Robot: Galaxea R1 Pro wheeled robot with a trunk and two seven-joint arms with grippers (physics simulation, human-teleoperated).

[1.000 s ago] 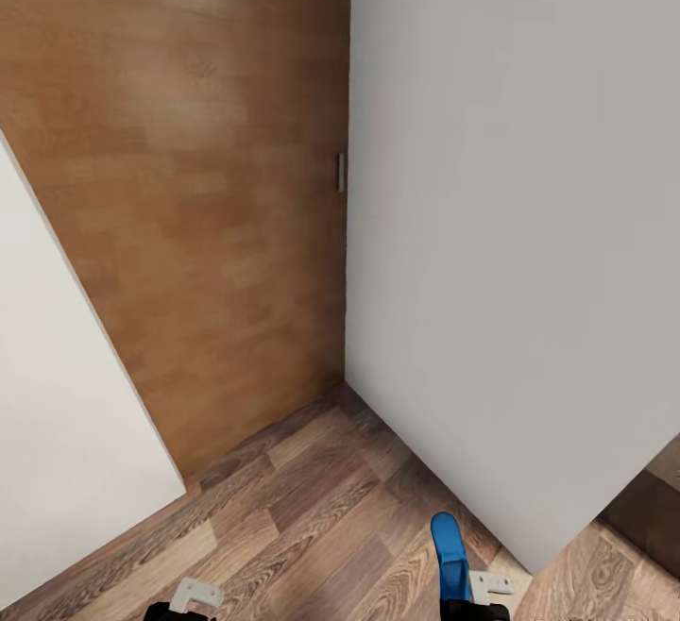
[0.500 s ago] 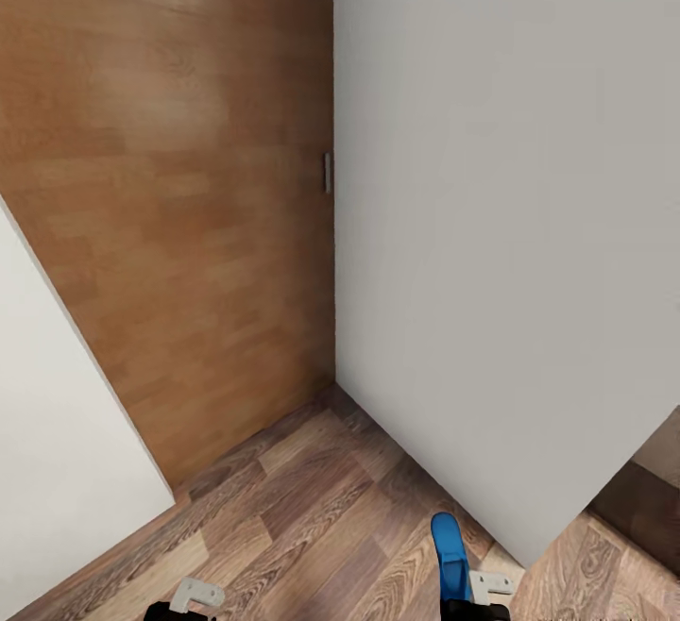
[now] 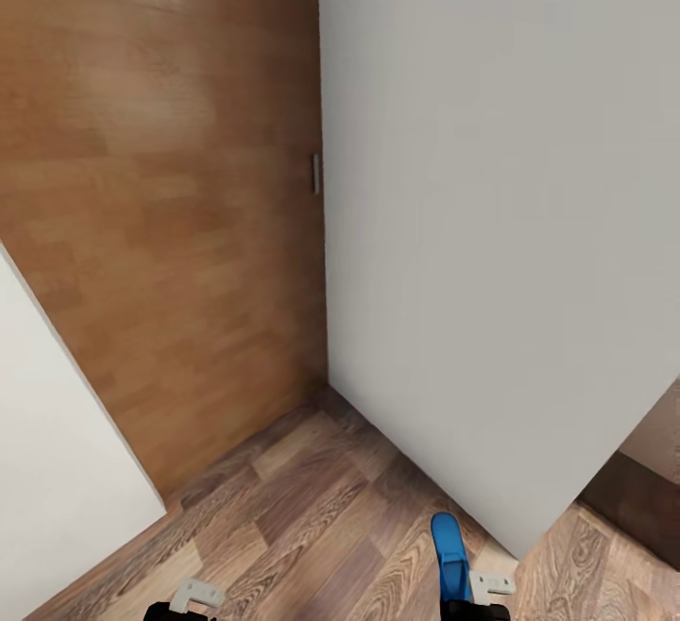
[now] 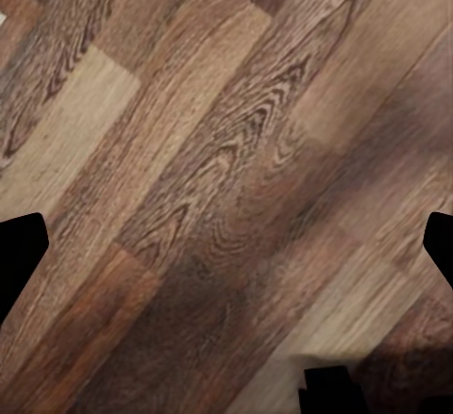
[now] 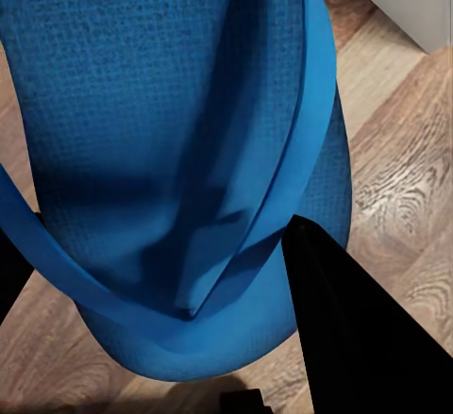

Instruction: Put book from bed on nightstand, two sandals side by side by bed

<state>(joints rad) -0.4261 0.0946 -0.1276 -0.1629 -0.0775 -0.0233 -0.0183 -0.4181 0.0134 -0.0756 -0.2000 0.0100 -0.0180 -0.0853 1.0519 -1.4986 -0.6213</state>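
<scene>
The right gripper (image 5: 179, 339) clamped a blue sandal (image 5: 179, 150) near the door (image 3: 161, 196), its strap seen up close, while the left gripper (image 4: 226, 244) hung wide apart over the floor (image 4: 226, 150).

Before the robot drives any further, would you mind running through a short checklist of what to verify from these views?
1. Sandal secured in the right gripper: ok, a black finger crosses its strap and the sole stands up from the gripper in the head view.
2. Left gripper free: ok, open over bare floor.
3. Path ahead: not ok, a wooden door and white wall close in front.
4. Bed in sight: not ok.
5. Second sandal's position: cannot tell.
</scene>
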